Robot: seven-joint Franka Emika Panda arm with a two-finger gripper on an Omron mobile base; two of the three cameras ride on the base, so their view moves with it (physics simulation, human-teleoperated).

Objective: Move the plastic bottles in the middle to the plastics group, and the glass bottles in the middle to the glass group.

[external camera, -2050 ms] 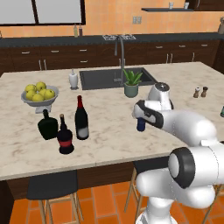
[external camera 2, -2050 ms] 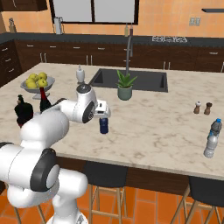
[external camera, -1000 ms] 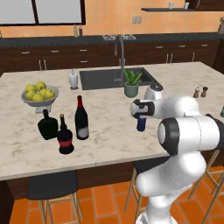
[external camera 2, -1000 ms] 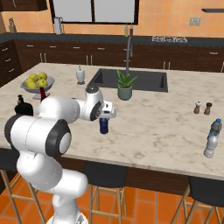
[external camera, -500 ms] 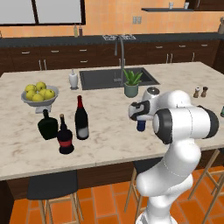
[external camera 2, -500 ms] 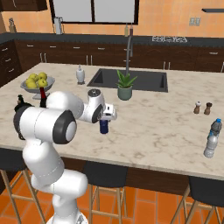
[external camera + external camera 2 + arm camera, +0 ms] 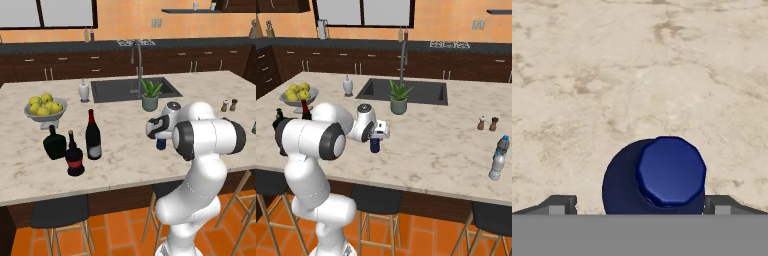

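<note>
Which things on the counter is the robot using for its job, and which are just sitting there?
For the job:
- blue bottle
- wine bottle
- green flask
- black bottle
- clear bottle
- gripper, open above the blue bottle

Just sitting there:
- fruit bowl
- plant
- white dispenser
- shakers

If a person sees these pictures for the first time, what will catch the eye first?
The big white arm bent low over the marble island, its open gripper poised directly above the small blue bottle in the middle. Next, the cluster of dark bottles at the island's left: the tall wine bottle, the green flask and the red-banded black bottle.
</note>
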